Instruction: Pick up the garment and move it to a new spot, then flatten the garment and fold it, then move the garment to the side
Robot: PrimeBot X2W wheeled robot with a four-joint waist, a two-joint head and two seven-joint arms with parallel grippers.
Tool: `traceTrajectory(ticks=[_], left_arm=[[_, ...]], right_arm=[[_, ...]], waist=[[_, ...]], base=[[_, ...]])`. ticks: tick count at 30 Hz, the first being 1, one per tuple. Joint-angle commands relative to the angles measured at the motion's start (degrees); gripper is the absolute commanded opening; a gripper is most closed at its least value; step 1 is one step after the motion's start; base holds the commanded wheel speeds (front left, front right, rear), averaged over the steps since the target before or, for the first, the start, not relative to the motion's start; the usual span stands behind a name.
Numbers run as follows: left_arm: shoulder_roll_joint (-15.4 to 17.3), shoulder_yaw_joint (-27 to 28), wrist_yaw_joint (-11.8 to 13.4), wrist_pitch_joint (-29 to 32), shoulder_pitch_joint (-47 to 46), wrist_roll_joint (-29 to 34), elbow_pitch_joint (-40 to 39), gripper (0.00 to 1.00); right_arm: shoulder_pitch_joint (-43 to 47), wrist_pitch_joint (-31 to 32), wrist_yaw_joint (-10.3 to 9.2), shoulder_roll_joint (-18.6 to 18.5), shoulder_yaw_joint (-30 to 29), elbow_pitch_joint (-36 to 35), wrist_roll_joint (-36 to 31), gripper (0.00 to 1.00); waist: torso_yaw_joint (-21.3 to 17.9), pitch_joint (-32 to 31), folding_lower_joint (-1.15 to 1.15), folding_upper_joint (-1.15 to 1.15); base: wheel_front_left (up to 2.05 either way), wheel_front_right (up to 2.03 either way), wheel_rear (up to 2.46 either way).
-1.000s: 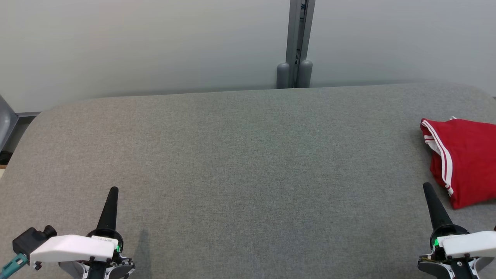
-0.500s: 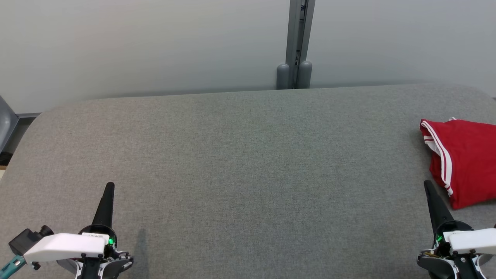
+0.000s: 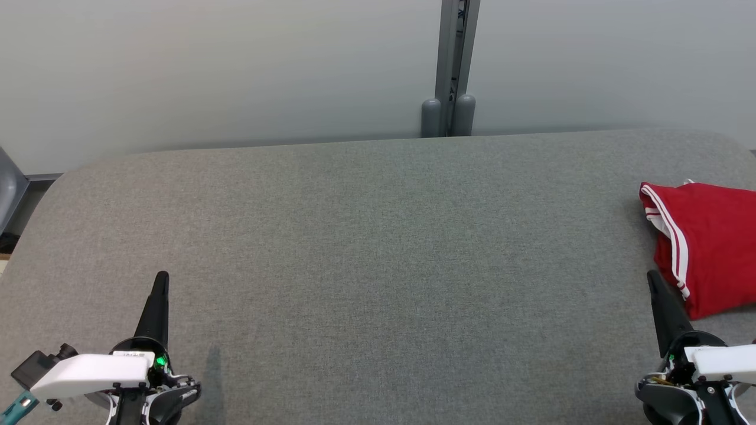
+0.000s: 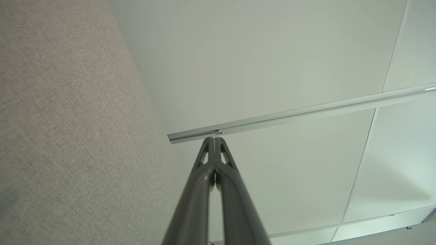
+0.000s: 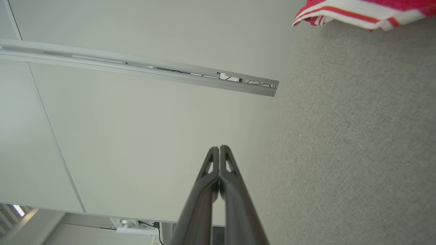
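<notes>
The left jaws ended in long dark fingers (image 3: 155, 307) that tapered to a blunt tip, and the right jaws had matching fingers (image 3: 664, 304). Seen close, each finger carried a triangular cut-out (image 4: 204, 157) near its tip. Both pairs rose from round black-and-white housings (image 3: 171, 396), each with a small green light (image 3: 159, 360) and a white cover (image 3: 88, 370) on top. A black block (image 3: 32, 367) and a teal connector (image 3: 15, 406) sat at the left wrist, and dark screws dotted the casings.
</notes>
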Motion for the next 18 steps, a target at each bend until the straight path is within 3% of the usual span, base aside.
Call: traceTrajectory(ticks=[1,18], left_arm=[[0.0,0.6,-0.6,0.3,-1.2,-1.3,0.0,0.00],[-1.2,2.7,-2.3,1.7,-2.1,-6.6,1.1,0.00]], right_arm=[[-0.9,0.4,0.02,-0.3,-0.2,0.3,1.3,0.00],[-1.9,1.4,0.02,-0.2,-0.7,1.7,7.7,0.00]], waist=[[0.0,0.0,0.00,0.00],[0.0,-0.2,0.00,0.00]], base=[[0.00,0.00,0.00],[0.00,0.00,0.00]])
